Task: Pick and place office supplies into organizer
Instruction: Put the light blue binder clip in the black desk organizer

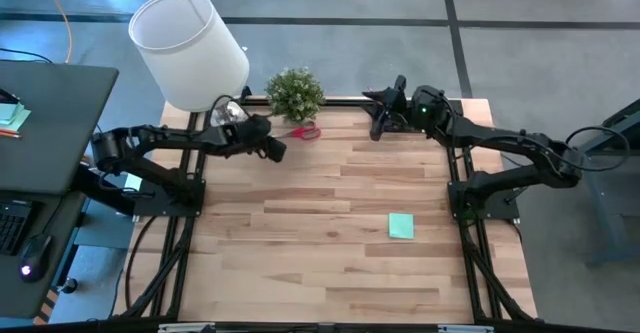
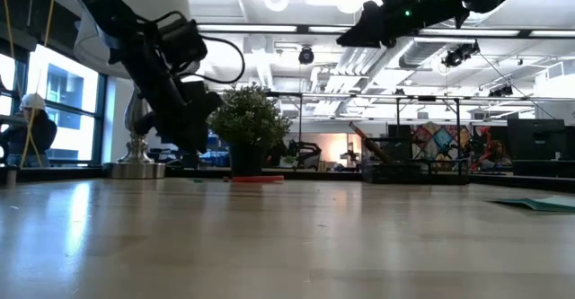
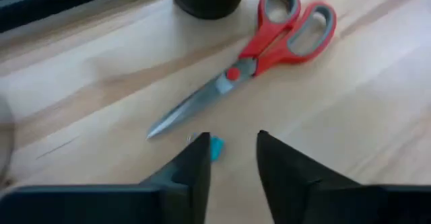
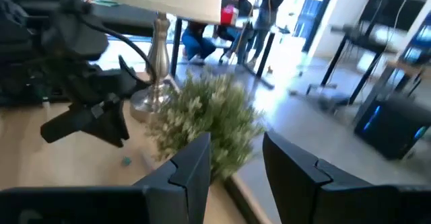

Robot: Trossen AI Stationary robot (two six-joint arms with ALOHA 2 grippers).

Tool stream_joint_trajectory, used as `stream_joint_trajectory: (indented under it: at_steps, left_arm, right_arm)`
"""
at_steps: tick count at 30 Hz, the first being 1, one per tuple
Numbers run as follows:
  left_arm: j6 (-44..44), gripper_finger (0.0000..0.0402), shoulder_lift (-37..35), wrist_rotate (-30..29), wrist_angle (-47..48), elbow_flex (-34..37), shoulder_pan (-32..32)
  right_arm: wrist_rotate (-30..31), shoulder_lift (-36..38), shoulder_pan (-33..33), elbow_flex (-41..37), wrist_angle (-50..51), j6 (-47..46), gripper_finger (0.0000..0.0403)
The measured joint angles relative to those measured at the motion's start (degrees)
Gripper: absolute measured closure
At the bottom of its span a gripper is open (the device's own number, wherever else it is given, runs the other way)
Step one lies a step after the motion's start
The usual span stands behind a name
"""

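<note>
The left gripper (image 3: 232,167) is hovering low over the far left part of the table (image 1: 330,223), its jaws standing apart with nothing between them. Just ahead of the fingertips the red-handled scissors (image 3: 259,62) are lying flat on the wood, blades closed. Their long axis is running obliquely across the gripper's line of approach: the blade tip is pointing back toward the jaws and off to one side, while the red handle loops are lying farther away, next to the dark pot of the potted plant (image 1: 295,93). A small teal piece (image 3: 215,146) is resting on the table beside one fingertip, between the jaws and the blade tip. The right gripper (image 4: 236,160) is waiting raised above the far edge of the table on the other side of the plant, jaws likewise parted and empty, so the left arm is judged the nearer to the scissors. A mint-green sticky-note pad (image 1: 401,226) is lying well apart, toward the right side. The black organizer is standing at the far edge of the table, beneath the right gripper.
</note>
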State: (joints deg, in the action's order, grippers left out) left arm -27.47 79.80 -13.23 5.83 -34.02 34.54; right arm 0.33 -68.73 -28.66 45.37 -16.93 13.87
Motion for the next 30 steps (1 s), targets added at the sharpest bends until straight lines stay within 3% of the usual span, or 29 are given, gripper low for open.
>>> stream_joint_trajectory:
  at_steps: [5, 9, 14, 30]
  left_arm:
    - [-0.62, 0.0230, 2.21, 6.73, -1.23, -0.54, 2.65]
    - [-2.87, 0.0206, 4.64, 6.81, 3.09, -2.67, 2.48]
    - [-3.91, 0.0210, 7.94, 1.19, 8.76, -6.14, 2.68]
    - [-4.82, 0.0247, 14.25, -1.03, 9.65, -9.22, 2.58]
  right_arm:
    - [0.10, 0.02, -1.26, 2.11, -0.56, 2.62, 0.0274]
    - [0.10, 0.01, -2.12, 2.14, -0.03, 1.34, 0.0274]
    - [0.06, 0.00, -2.72, 1.83, -0.27, 2.63, 0.0274]
    - [-0.53, 0.00, -2.98, 1.77, 4.22, 4.19, 0.0274]
